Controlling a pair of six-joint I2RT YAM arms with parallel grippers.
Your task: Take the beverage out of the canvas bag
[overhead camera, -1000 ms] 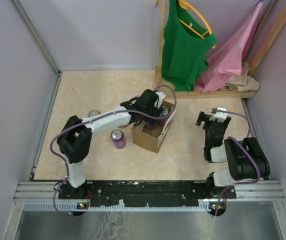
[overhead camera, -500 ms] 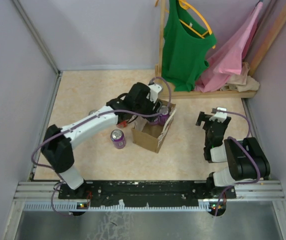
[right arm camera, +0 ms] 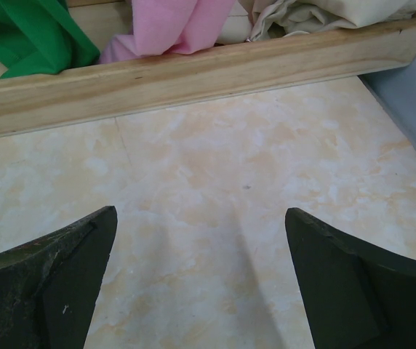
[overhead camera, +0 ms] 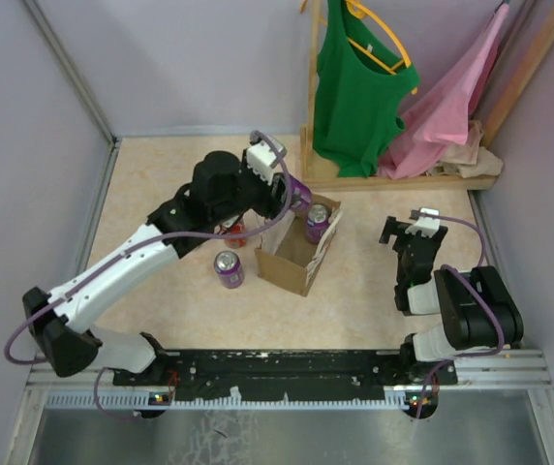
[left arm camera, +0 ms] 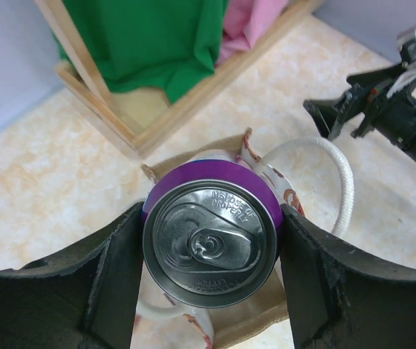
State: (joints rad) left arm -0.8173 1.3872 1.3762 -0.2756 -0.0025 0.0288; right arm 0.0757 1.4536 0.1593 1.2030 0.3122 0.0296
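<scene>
From the top view, the left gripper (overhead camera: 292, 195) is clamped on a purple can (overhead camera: 299, 192), holding it above the far rim of the canvas bag (overhead camera: 292, 262), clear of the opening; the bag stands upright near the middle of the table (overhead camera: 161, 170), and another purple can (overhead camera: 317, 224) sticks up inside it at the right side. A third purple can (overhead camera: 227, 268) stands on the table just left of the bag, and something red (overhead camera: 235, 231) shows beneath the left arm, too hidden to name. The right gripper (overhead camera: 393, 231) sits well to the right of the bag, near the tabletop. A wooden rack (overhead camera: 403, 180) at the back carries a green shirt (overhead camera: 354, 97) and a pink cloth (overhead camera: 451, 107). In the left wrist view the can's silver lid (left arm camera: 212, 243) fills the space between the two dark fingers (left arm camera: 121, 276), which press on its sides; the bag's tan rim (left arm camera: 153, 172) and one white handle (left arm camera: 339, 174) lie below it. In the right wrist view the right claw's jaws stand wide apart with nothing between them, only bare table and the rack's wooden rail (right arm camera: 193, 73) ahead
</scene>
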